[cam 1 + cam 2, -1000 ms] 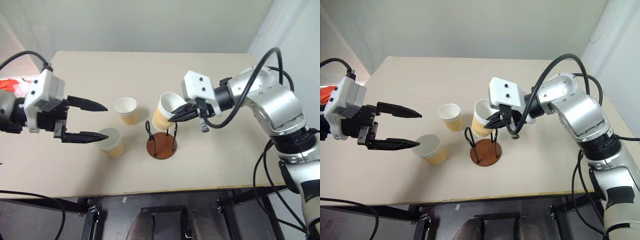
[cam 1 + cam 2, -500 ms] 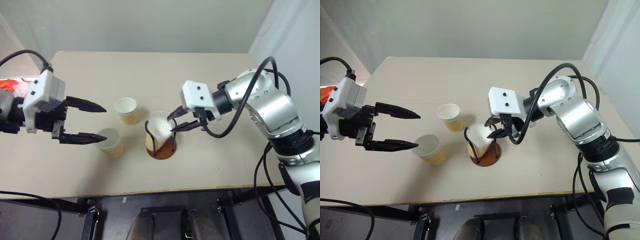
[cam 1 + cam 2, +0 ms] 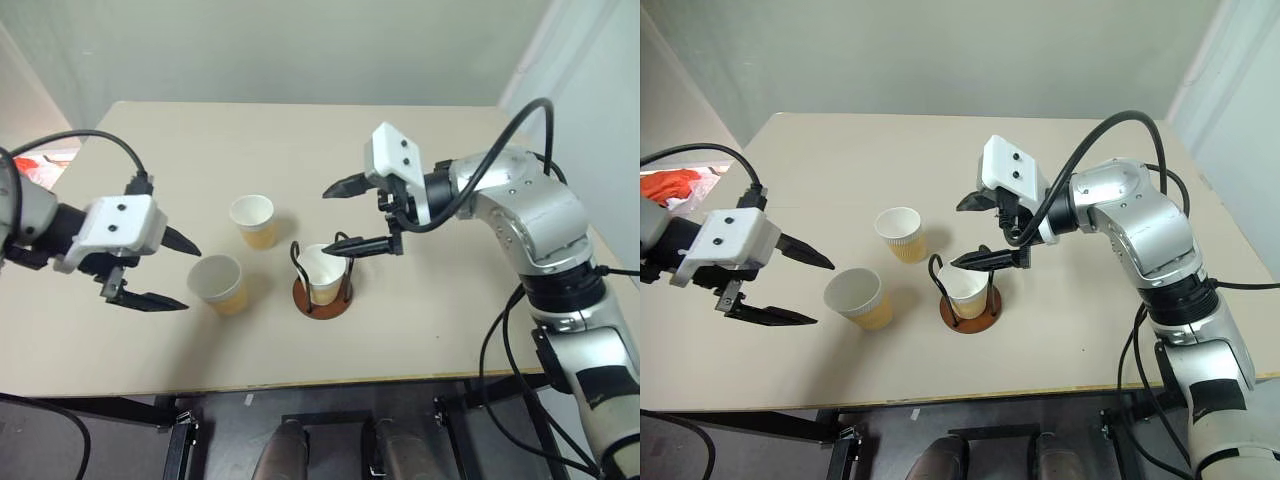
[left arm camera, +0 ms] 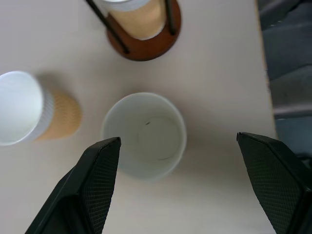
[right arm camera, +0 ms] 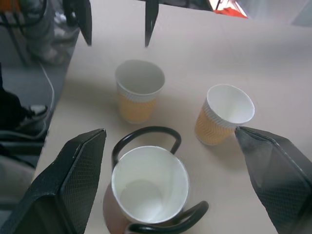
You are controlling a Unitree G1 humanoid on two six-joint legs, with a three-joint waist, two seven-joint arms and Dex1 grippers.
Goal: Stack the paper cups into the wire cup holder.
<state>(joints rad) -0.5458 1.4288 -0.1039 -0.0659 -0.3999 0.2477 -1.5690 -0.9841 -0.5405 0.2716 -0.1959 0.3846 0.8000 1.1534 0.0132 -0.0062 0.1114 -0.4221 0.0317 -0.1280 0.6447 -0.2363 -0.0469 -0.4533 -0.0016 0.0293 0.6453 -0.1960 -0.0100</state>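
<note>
one paper cup (image 3: 323, 273) sits upright inside the wire cup holder (image 3: 321, 293), between its two black wire loops, near the middle of the table (image 3: 420, 330). the right gripper (image 3: 357, 215) hangs just above and to the right of it with its two fingers spread wide and nothing between them, so the first cup looks placed and let go.

the step in hand now seems to be the second cup. the left gripper (image 3: 170, 272) hovers at the left side of the table, fingers wide apart and empty, pointing at the near cup (image 3: 220, 283), which stands upright just left of the holder. in the left wrist view that cup (image 4: 145, 134) lies between the two fingers (image 4: 100, 183) but below them, not yet touched. the next move, as i judge it, calls for lowering the left gripper around the cup's wall, closing gently so the thin paper is not crushed, lifting it and bringing it over the holder to drop it straight into the cup already there.

count: three paper cups in all, one in the holder and two loose, the other being the far cup (image 3: 253, 220), just behind the near one. one wire holder with two loops. two grippers, both empty.
</note>
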